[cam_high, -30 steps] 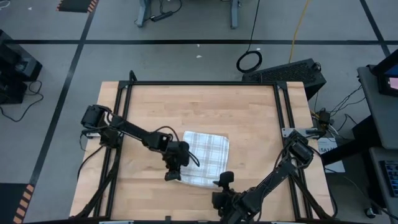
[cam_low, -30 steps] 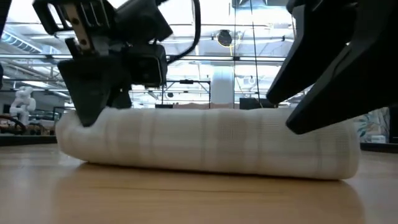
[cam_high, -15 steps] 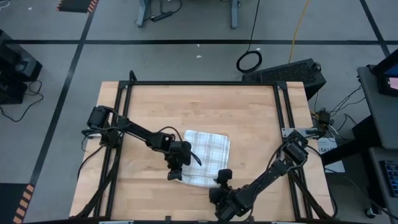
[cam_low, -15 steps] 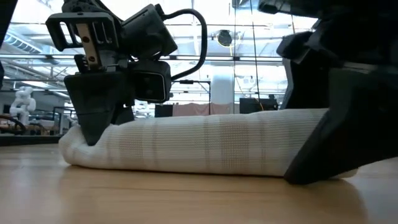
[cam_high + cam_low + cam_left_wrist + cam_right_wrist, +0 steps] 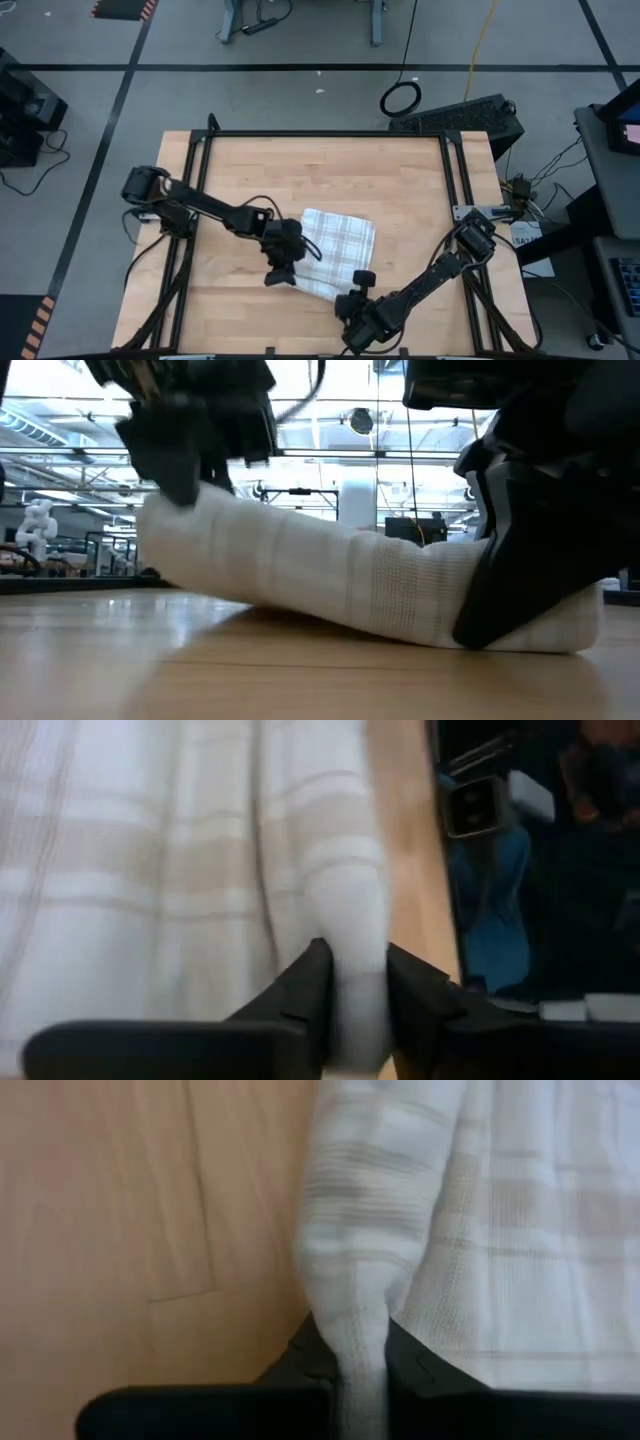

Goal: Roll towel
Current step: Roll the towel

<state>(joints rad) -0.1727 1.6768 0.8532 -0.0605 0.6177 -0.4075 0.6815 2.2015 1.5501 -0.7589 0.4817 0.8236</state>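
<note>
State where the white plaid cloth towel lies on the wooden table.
In the high view, the white plaid cloth towel lies just below the table's centre, its near edge pinched between the left gripper and right gripper.

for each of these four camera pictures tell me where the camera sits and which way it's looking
High: overhead, straight down; both arms, white grey-checked cloth towel on wooden table.
Low: tabletop height, level toward the room; left gripper lifts one towel end, right gripper pinches the other.
Left wrist: along its fingers, clamped on the rolled edge.
Right wrist: along its fingers, pinching a fold.
All four share the towel.
</note>
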